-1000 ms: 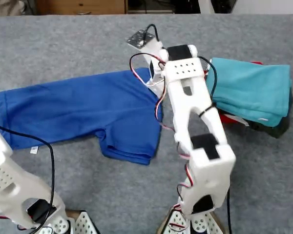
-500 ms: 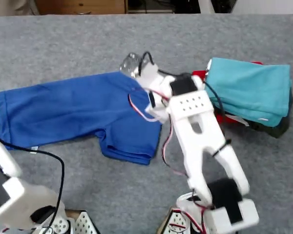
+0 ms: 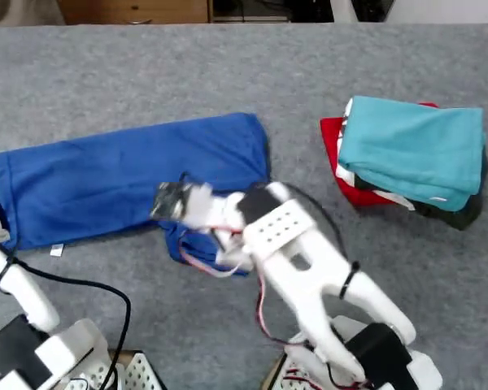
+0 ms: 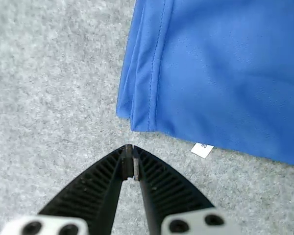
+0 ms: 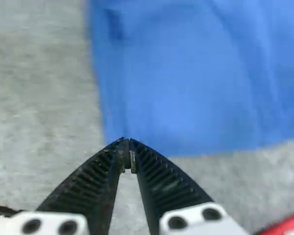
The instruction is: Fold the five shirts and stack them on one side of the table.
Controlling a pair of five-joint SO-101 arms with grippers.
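Nothing here holds anything except the finished shirts, which lie stacked well away from my right gripper (image 5: 126, 156). A teal shirt (image 3: 411, 150) is on top, a red shirt (image 3: 333, 154) sticks out underneath, and a dark shirt (image 3: 464, 213) peeks from the bottom corner.

My right gripper is pinched closed on nothing. Its tips sit over the grey table (image 3: 106, 73), right at the edge of the blue shirt (image 3: 130, 179), and the cloth spreads away ahead of them. My left gripper (image 4: 129, 161) is also closed and empty. The shirt's folded corner lies just ahead of its tips without touching them, and a small white tag (image 4: 202, 149) pokes out from under the hem beside that corner.

A second ago my right arm (image 3: 309, 268) stretched over the shirt's far corner, close to the stacked shirts. It has since swung back and across and now lies over the short sleeve (image 3: 179, 248) on the near edge. With the arm gone, that far corner shows as a clean, square edge. The shirt itself has not shifted.

The blue cloth is smooth and thin, with stitched seams along the layered hem, and it lies as a long flat band. The table covering is a rough, speckled grey like carpet. The teal fold is a soft, puffy rectangle.
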